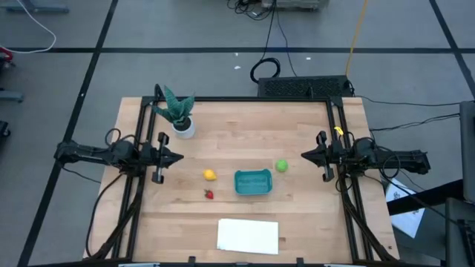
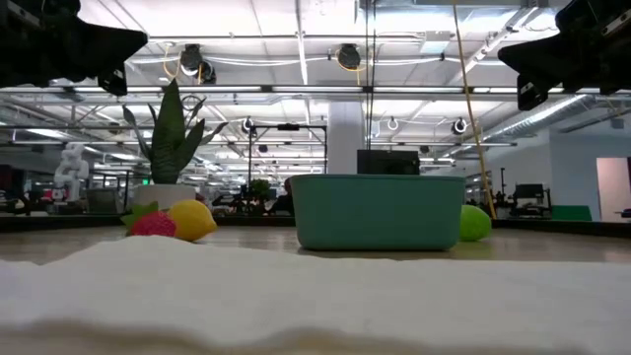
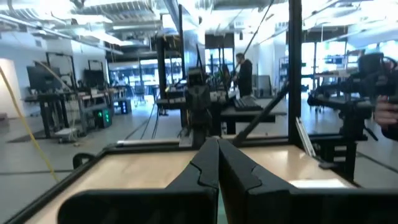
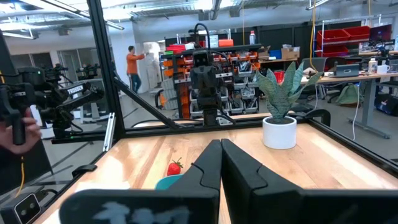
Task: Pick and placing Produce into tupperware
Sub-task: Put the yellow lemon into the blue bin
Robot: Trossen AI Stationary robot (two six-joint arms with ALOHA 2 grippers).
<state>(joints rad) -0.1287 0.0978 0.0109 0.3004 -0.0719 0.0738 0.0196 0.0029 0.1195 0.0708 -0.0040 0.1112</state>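
Table point(image 1: 297, 222): a pale wooden top with a dark frame along its left, right and far edges; everything below rests on it.
Left arm: lies along the left side of the table, its left gripper point(image 1: 178, 157) pointing toward the middle, fingers pressed together, holding nothing, raised above the wood in the low view.
Right arm: mirrors it on the right side, the right gripper point(image 1: 306, 156) clenched and empty, aimed at the left one across the table.
White sheet point(image 1: 248, 236): flat near the front edge, just in front of the tub.
Plant point(image 1: 177, 111): spiky green leaves in a white pot, upright near the far left corner, close to the left arm.
Tupperware point(image 1: 253, 182): teal tub, right of centre, open side up; it seems empty, though the overhead view is coarse.
Lemon point(image 1: 210, 175): yellow oval, left of the tub, apart from it.
Green ball point(image 1: 281, 165): just beyond the tub's right far corner, between tub and right gripper.
Strawberry point(image 1: 209, 194): red bit, just in front of the lemon, on bare wood.
Person point(image 4: 132, 64): orange top, standing far off in the room, seen from the right wrist.
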